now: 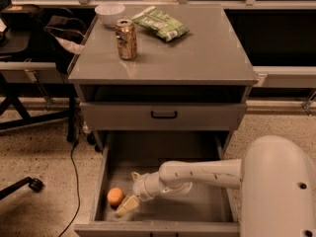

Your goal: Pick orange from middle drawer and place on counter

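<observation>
Lying on the floor of the wide, deep grey metal middle drawer (101, 181), near its front left corner, the small round orange fruit (115, 196) sits just beside the robot's pale two-finger tool (129, 192), on the side toward the drawer's left wall. The tool's fingers are apart and hold nothing, so a short sideways move should bracket the fruit. Above, the glossy grey worktop (197, 58) offers bare room beside a drink can (126, 38)
</observation>
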Motion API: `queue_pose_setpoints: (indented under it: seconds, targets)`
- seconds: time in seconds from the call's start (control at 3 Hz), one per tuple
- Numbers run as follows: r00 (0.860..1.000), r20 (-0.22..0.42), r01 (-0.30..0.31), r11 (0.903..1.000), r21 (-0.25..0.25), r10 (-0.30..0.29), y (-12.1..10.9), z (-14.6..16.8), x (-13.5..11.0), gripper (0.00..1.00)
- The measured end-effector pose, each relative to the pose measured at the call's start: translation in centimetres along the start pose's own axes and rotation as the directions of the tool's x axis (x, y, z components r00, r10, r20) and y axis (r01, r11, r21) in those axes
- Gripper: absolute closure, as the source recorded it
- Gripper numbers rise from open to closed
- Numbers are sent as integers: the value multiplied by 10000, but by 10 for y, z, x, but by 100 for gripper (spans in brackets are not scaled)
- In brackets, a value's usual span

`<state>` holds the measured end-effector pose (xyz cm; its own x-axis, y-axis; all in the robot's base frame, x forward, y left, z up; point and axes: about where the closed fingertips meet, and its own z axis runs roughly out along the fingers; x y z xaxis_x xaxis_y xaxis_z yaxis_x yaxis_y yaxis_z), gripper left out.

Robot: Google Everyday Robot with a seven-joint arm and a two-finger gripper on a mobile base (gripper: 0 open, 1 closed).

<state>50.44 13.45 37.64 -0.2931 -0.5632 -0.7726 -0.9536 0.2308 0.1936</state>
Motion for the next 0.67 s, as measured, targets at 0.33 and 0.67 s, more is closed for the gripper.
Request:
queue_pose_setpoints:
  seconds: [0.33,0.67]
  targets:
    - [9999,6,112,9999,-79,-112,1,0,-3,0]
    - [9990,196,421,9980,-478,-412,10,14,-16,0]
